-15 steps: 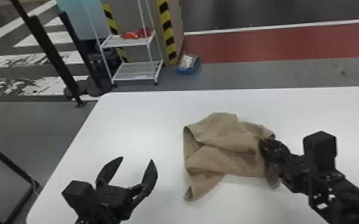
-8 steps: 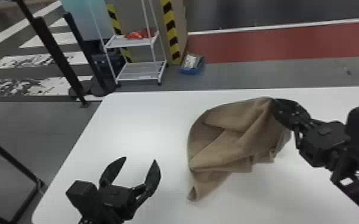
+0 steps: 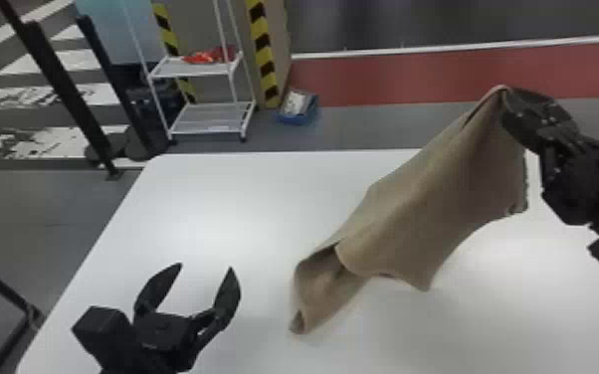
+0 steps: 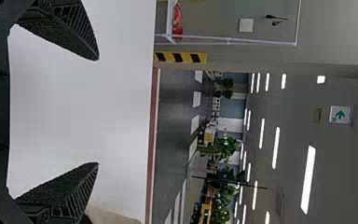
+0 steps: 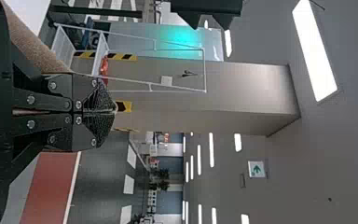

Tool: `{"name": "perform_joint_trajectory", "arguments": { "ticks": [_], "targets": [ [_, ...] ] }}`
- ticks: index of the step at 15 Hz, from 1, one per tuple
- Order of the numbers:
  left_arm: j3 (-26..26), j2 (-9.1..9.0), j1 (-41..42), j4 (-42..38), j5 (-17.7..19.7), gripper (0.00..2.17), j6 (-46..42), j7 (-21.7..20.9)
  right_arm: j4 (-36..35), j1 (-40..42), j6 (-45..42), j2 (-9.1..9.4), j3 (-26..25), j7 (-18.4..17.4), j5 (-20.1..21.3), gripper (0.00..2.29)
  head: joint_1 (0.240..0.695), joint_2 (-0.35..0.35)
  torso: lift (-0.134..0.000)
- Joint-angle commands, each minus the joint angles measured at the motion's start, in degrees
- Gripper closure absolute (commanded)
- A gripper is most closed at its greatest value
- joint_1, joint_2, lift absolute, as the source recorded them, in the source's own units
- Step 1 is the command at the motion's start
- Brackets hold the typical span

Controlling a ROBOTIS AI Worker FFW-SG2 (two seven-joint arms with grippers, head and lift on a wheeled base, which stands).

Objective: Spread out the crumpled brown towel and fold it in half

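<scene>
My right gripper (image 3: 507,94) is at the upper right in the head view, shut on a top corner of the brown towel (image 3: 428,209). From there the towel hangs down to the left, its lower left end curled on the white table. In the right wrist view, the right gripper (image 5: 114,111) has its fingers closed together, with the towel (image 5: 32,46) beside them. My left gripper (image 3: 206,268) stands open over the table's left part, apart from the towel. The left wrist view has the left gripper (image 4: 98,112) with nothing between its fingers and a bit of towel (image 4: 109,215) beyond one finger.
The white table (image 3: 204,209) lies under both arms, its left edge running beside the left gripper. Behind it on the floor stand a white shelf rack (image 3: 204,119), a blue box (image 3: 297,107) and dark posts (image 3: 54,84).
The right gripper has risen and moved away toward the far right, lifting the towel from a crumpled heap into a hanging, stretched shape. My left gripper looks nearly unmoved.
</scene>
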Motion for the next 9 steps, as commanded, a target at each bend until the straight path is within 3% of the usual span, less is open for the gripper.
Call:
{"name": "perform_joint_trajectory", "arguments": {
  "ticks": [1, 6, 9],
  "targets": [
    [-0.07, -0.15, -0.06, -0.01, -0.08, 0.08, 0.01, -0.03, -0.85, 0.14, -1.14, 0.05, -1.66, -0.37, -1.40, 1.77, 0.695, 0.159, -0.124],
    [-0.07, -0.15, -0.15, 0.25, -0.08, 0.08, 0.01, -0.21, 0.03, -0.74, 0.26, 0.05, -3.42, -1.34, -0.43, 1.76, 0.695, 0.124, -0.124],
    [0.02, -0.15, -0.24, 0.43, -0.08, 0.08, 0.01, -0.21, 1.70, -2.06, 5.36, 0.05, -3.77, -4.06, 4.93, 1.76, 0.695, 0.103, -0.124]
  ]
}}
